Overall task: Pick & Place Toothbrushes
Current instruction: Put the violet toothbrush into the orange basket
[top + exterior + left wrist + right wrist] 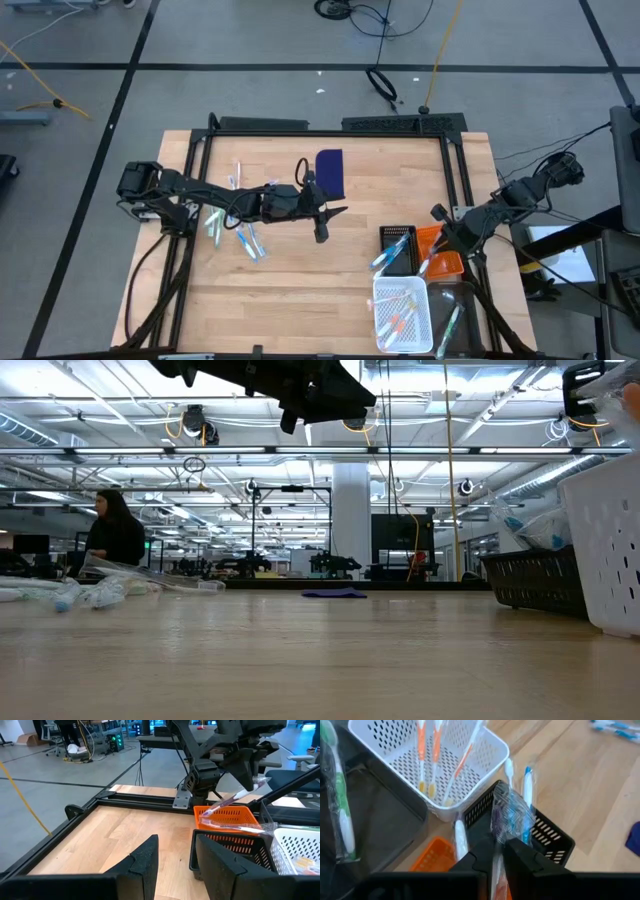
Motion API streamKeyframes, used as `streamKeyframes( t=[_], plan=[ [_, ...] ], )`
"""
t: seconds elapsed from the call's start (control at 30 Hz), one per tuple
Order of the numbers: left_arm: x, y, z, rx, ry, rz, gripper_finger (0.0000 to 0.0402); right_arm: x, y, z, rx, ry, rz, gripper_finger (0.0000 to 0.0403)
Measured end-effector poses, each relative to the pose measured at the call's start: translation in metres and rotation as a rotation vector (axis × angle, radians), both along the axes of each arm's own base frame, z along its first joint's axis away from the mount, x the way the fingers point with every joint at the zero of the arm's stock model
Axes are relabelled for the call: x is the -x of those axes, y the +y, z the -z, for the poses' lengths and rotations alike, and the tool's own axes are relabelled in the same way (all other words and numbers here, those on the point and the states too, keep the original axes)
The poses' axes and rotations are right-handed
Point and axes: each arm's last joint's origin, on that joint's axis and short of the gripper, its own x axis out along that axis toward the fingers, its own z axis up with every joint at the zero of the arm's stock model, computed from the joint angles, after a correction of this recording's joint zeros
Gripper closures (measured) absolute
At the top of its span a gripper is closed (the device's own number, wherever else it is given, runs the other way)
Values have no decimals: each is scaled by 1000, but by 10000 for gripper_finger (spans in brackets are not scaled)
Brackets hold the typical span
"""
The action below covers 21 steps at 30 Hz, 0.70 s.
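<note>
Several wrapped toothbrushes (238, 232), mostly light blue and white, lie loose on the table's left half. Others are sorted at the right: orange ones in a white basket (378, 292), blue ones in a black basket (398, 237), a green one (340, 815) in a dark tray. My right gripper (438, 240) hangs over the orange basket (450, 266), shut on a clear-wrapped toothbrush (232, 800). My left gripper (322, 228) is open and empty, raised above the middle of the table. My right gripper pinches the wrapped toothbrush between its two fingers (520, 855), at the upper end of the wrapper (256, 784). The fingers come from above, slanting down. The toothbrush is lifted clear and slants down below the fingers, its lower end (210, 813) just over the orange basket's rim.
A dark blue flat rectangle (329, 172) lies near the table's far edge, beyond the left gripper. The baskets crowd the near right corner. A black frame rail (330, 132) borders the table. A person (115, 530) sits in the room beyond.
</note>
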Motion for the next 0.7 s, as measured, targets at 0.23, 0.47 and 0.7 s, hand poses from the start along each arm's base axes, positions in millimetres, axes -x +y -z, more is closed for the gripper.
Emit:
streamKeyframes(
  t=[0.23, 0.47, 0.7],
  plan=[
    [0, 2, 0, 2, 0, -5, 268, 0, 0, 0, -1, 2, 2, 348],
    [0, 2, 0, 2, 0, -5, 268, 0, 0, 0, -3, 3, 6, 314],
    [0, 2, 0, 2, 0, -5, 268, 0, 0, 0, -2, 7, 5, 276]
  ],
)
